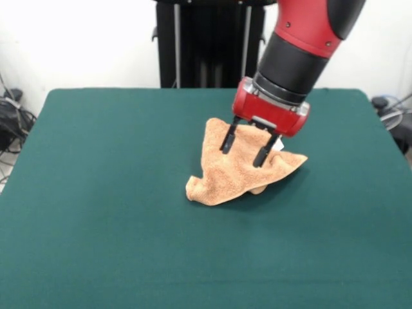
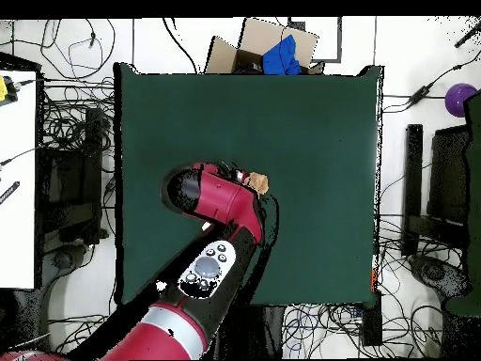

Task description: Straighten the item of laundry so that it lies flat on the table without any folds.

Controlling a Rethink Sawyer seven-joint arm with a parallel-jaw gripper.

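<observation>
The green surface (image 1: 96, 212) lies bare across the whole left half and along the bottom of the front view, so there is wide room to pass there. The one thing on it is the crumpled towel (image 1: 235, 174), right of centre, humped and folded into a low heap. The claw (image 1: 246, 147) hangs just above it with its two dark fingers (image 1: 227, 140) spread apart, and the thick red arm (image 1: 302, 45) slanting down from the upper right blocks approach from that side. In the overhead view the arm covers most of the towel, leaving only a small corner (image 2: 258, 181) showing.
</observation>
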